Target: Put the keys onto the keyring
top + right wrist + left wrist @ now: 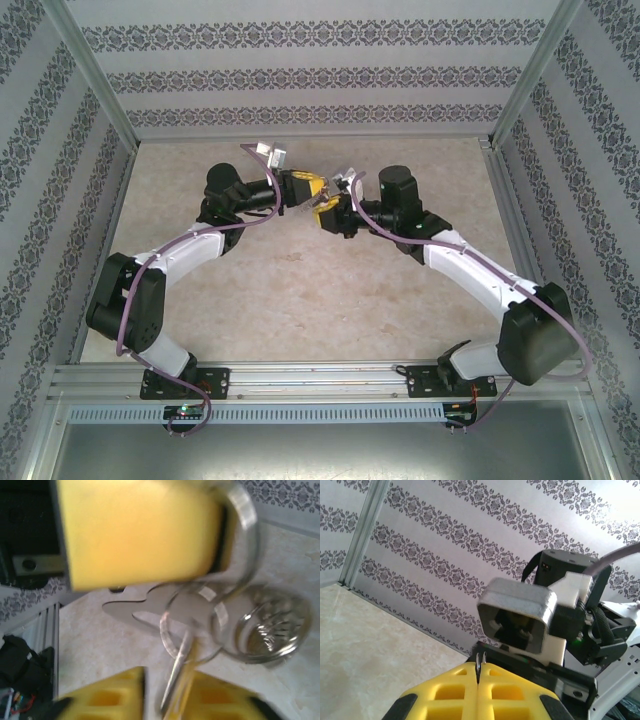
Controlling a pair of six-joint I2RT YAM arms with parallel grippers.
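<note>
- The left hand (478,680) is clenching the keyring (248,540).
- The right hand (170,692) is flanking the key (179,662); blur is hiding whether it is gripping.
- The key's long axis is pointing from the right hand, the nearer one, toward the keyring just beyond.

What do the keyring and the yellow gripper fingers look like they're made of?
The keyring looks like metal, silvery grey with a polished finish: bright glints run along its curved bar, though the view is blurred. The left gripper has fingers that look like moulded yellow plastic, matte, with square recessed pockets.
</note>
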